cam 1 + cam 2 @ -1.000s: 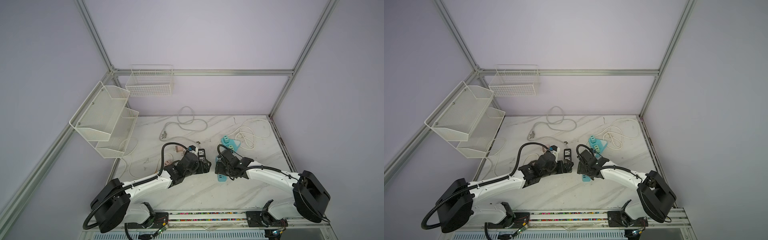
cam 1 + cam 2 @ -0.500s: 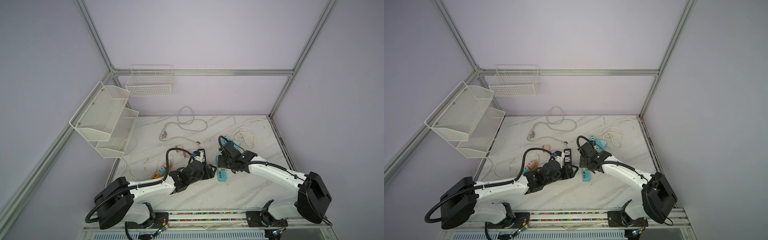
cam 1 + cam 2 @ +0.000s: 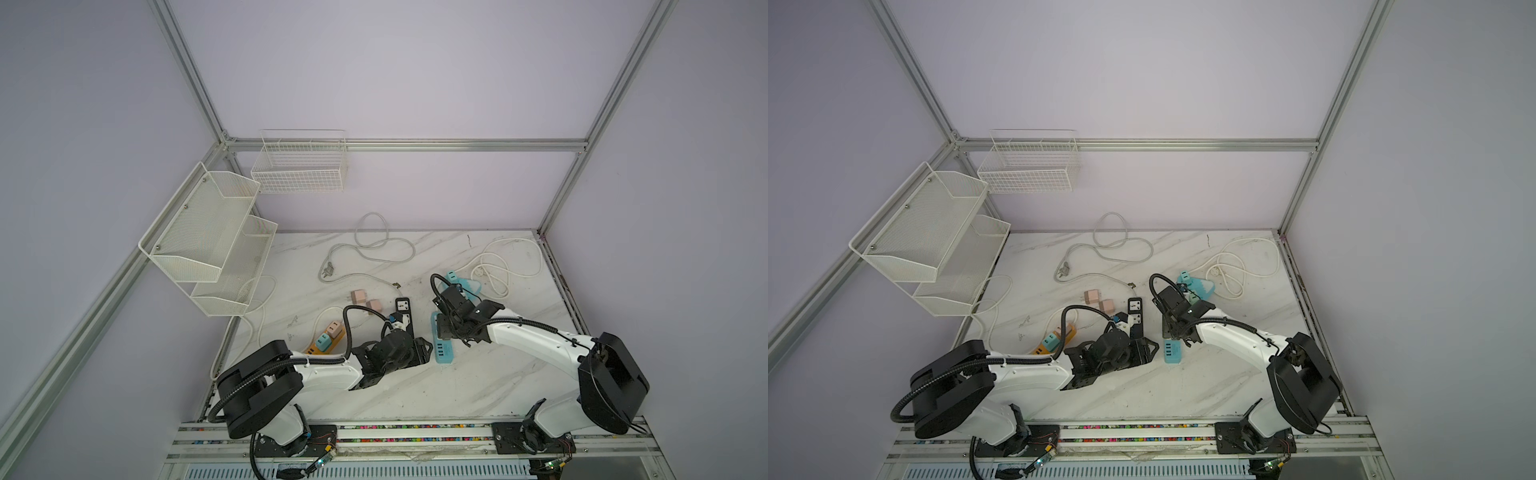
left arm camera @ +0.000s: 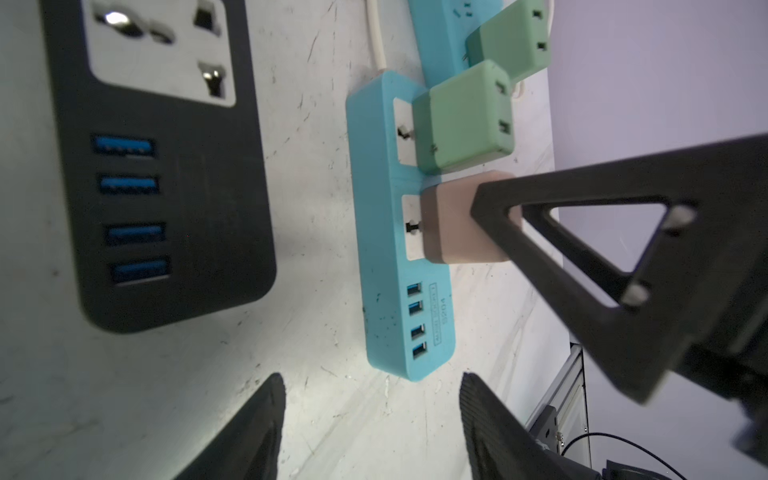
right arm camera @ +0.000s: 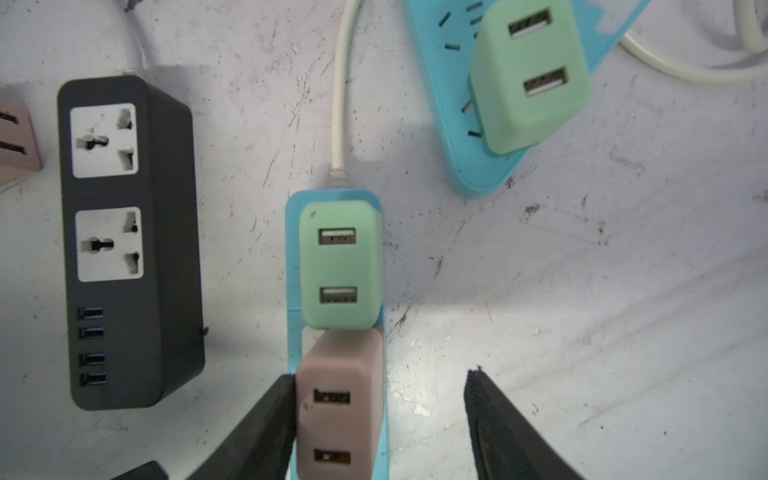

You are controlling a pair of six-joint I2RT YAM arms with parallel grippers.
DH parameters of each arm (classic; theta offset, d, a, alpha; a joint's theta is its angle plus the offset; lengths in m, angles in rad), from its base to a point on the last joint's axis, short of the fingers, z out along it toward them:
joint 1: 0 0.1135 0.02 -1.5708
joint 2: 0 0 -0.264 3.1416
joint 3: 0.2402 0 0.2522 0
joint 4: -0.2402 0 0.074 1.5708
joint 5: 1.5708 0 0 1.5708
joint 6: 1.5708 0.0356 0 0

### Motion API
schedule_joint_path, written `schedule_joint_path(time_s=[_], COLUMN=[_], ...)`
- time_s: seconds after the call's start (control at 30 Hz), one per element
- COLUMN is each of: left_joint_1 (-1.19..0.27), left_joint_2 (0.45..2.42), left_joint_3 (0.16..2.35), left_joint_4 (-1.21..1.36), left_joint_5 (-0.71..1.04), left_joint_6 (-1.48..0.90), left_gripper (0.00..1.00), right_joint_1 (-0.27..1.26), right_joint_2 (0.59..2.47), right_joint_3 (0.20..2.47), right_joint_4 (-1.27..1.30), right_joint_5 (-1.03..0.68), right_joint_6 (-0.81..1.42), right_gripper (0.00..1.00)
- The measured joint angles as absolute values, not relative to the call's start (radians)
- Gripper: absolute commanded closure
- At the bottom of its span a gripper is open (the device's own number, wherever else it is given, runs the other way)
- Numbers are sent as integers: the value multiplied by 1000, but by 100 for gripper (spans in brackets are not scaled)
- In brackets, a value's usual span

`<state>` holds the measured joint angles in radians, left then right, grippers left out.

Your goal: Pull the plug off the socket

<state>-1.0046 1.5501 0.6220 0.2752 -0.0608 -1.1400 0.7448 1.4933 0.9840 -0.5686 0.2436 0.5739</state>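
Right wrist view: right gripper [image 5: 379,376] straddles the pink plug [image 5: 338,407] — jaws spread, one side touching it, the other apart. Plug sits in the near socket of the blue strip [image 4: 374,257], mid-table. Left gripper [image 4: 372,378] gapes by the strip's near end. Likely next — clamp both, pull upward.

4 power strips [image 5: 124,241] [image 4: 374,257] [image 5: 449,104] [image 3: 1072,332]: 1 black, 2 blue, 1 orange. 8 plugs [image 5: 340,266] [image 5: 528,75] [image 3: 322,343] [image 5: 338,411] [image 3: 357,297] [image 3: 374,305] [image 3: 333,328]: 4 green, 4 pink. 2 wire racks [image 3: 301,166] [image 3: 212,237].
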Motion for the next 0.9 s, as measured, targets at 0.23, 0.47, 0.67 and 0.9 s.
schedule_joint_path(time_s=[0.23, 0.47, 0.67, 0.9], left_joint_1=[-1005, -1005, -1005, -1007], left_joint_2=[1615, 1671, 1707, 1742], left_joint_3=[624, 651, 701, 719], left_joint_4=[336, 358, 360, 359], left_joint_5=[-25, 1, 16, 20], left_joint_6=[-1139, -1130, -1114, -1107], left_gripper=[39, 41, 44, 49], right_joint_1=[745, 745, 745, 744], right_joint_2=[1521, 1542, 1543, 1544], right_joint_3=[990, 989, 977, 958], right_joint_4=[-549, -533, -517, -502], right_joint_5=[239, 229, 222, 204], right_joint_6=[551, 539, 533, 533], right_gripper=[38, 42, 45, 48])
